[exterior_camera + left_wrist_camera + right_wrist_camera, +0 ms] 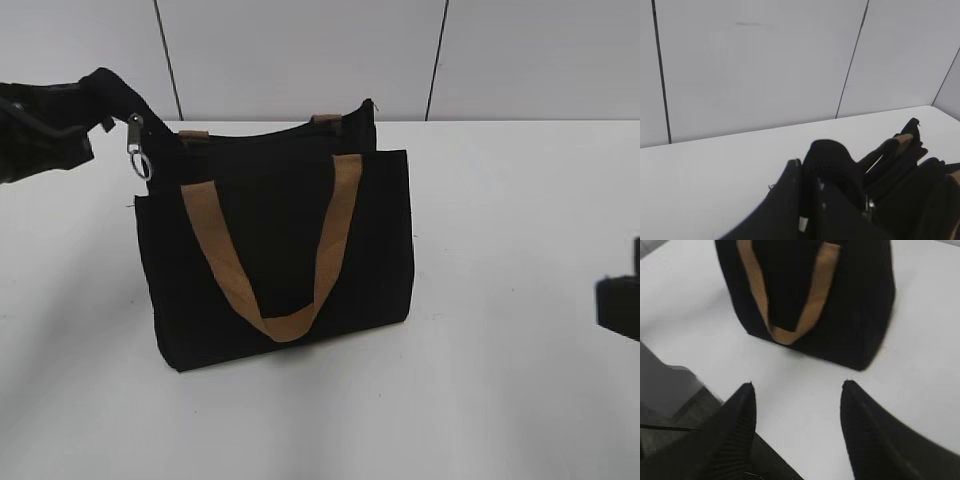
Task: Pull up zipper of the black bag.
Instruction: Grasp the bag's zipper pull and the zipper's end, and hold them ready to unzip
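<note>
Right wrist view gives you the nearest look: your right gripper hangs over the bare white tabletop in front of the black bag, its two fingers spread wide with nothing between them and well short of the bag's base. The bag stands upright on the tabletop, a tan strap handle looping down across its front panel. Beyond that panel, at the bag's top left corner, your left gripper has the black fabric end of the zipper line pinched between closed fingers, drawn out to the left of the bag. The silver zipper pull dangles just below that pinched tip. Behind the bag rises a pale panelled wall.
</note>
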Action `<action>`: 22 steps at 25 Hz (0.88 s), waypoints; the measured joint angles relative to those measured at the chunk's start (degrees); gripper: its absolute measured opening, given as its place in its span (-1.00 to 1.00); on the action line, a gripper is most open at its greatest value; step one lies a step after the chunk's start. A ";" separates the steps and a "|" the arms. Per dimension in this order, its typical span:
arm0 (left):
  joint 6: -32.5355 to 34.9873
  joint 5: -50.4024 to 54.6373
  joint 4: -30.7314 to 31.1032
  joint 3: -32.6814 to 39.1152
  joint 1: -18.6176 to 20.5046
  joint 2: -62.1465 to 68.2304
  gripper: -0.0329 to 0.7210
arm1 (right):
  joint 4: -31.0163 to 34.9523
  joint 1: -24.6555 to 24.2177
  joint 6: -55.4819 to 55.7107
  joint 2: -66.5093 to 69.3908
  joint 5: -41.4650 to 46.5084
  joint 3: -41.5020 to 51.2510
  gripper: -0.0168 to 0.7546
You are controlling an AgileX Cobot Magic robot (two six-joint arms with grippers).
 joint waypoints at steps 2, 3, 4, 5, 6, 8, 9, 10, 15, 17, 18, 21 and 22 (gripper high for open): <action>-0.18 0.07 0.00 0.00 0.00 0.00 -0.91 | 7.00 1.59 -6.87 4.90 -1.19 -0.01 0.14; -0.24 0.08 0.00 0.00 0.00 0.00 -0.91 | 10.35 2.40 -10.94 7.45 -1.89 -0.01 0.14; -0.37 0.13 0.00 0.00 0.00 0.00 -0.91 | 13.19 3.12 -15.05 9.48 -2.72 -0.01 0.14; -0.51 0.13 0.00 0.00 0.00 0.00 -0.91 | 16.56 4.02 -18.40 12.03 -3.43 -0.01 0.14; -0.56 0.18 0.00 0.00 0.00 0.00 -0.91 | 19.94 5.05 -22.42 15.23 -4.01 -0.06 0.14; -0.67 0.23 0.03 0.00 -0.04 0.00 -0.91 | 25.36 7.06 -29.48 20.06 -5.99 -0.06 0.14; -0.67 0.23 0.03 0.00 -0.04 0.00 -0.91 | 28.27 8.25 -33.05 22.21 -6.11 -0.06 0.14; -0.73 0.23 0.03 0.00 -0.04 0.00 -0.91 | 30.42 9.61 -36.00 24.41 -6.15 -0.35 0.14; -0.73 0.23 0.03 0.00 -0.04 0.00 -0.91 | 33.54 16.62 -42.27 35.29 -8.80 -6.16 0.14; -0.73 0.23 0.03 0.00 -0.04 0.00 -0.91 | 33.82 19.50 -43.43 39.82 -10.23 -9.54 0.14; -0.73 0.28 0.03 0.00 -0.04 0.00 -0.91 | 33.88 20.65 -43.93 41.73 -11.01 -11.27 0.14; -0.73 0.28 0.03 0.00 -0.04 0.00 -0.91 | 33.94 24.35 -44.96 48.32 -12.47 -16.04 0.14; -0.73 0.28 0.03 0.00 -0.04 0.00 -0.91 | 33.94 25.63 -45.24 50.02 -12.68 -17.41 0.14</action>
